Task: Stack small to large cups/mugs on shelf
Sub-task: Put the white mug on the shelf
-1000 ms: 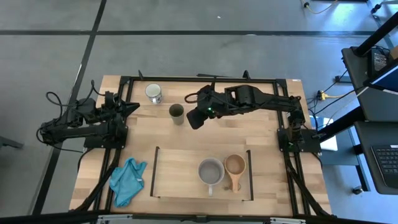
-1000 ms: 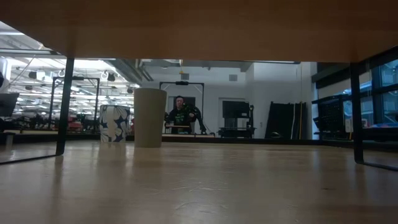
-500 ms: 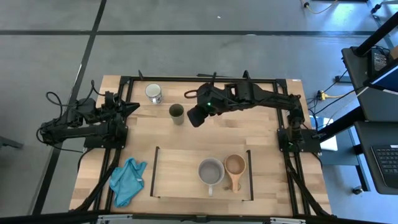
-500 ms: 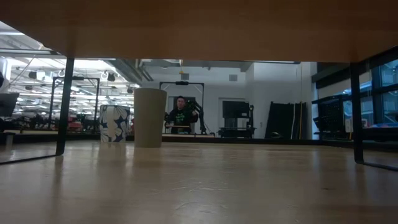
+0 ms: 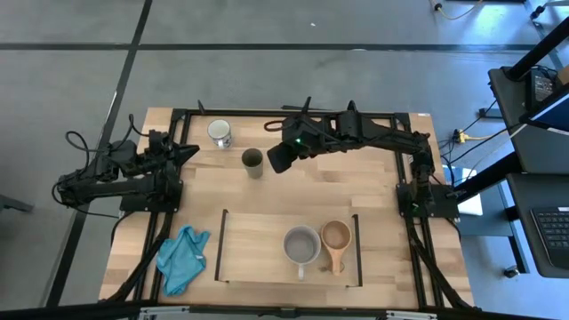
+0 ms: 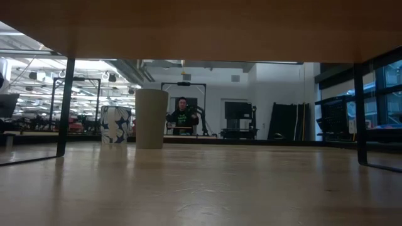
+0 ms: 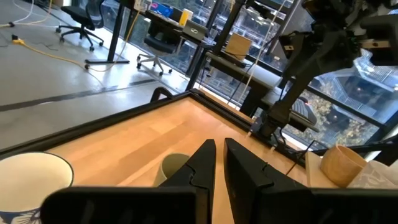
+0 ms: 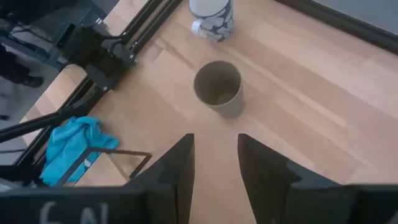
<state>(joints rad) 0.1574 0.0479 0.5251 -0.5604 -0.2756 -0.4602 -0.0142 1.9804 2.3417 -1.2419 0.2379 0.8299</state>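
Observation:
A dark olive-green cup [image 5: 252,162] and a white mug [image 5: 220,133] with a blue pattern stand upright on the tabletop at the far left of centre. A grey mug [image 5: 301,245] and a tan wooden long-handled cup [image 5: 335,240] stand on the light-wood shelf [image 5: 253,253] near the front. My right gripper [image 5: 277,160] hovers open just right of the olive cup [image 8: 219,88], slanting down at it, with nothing between its fingers. My left gripper [image 5: 191,153] rests shut and level at the table's left edge, facing the olive cup [image 7: 174,169] and white mug [image 7: 25,177].
A teal cloth [image 5: 182,258] lies bunched at the near left corner beside the shelf's left black rail [image 5: 220,244]. Black frame bars [image 5: 293,113] run along the table's far edge and sides. Bare wood lies between the two far cups and the shelf.
My right gripper has drifted a little toward the table's far edge, staying open and above the table beside the olive cup. The cups have not moved.

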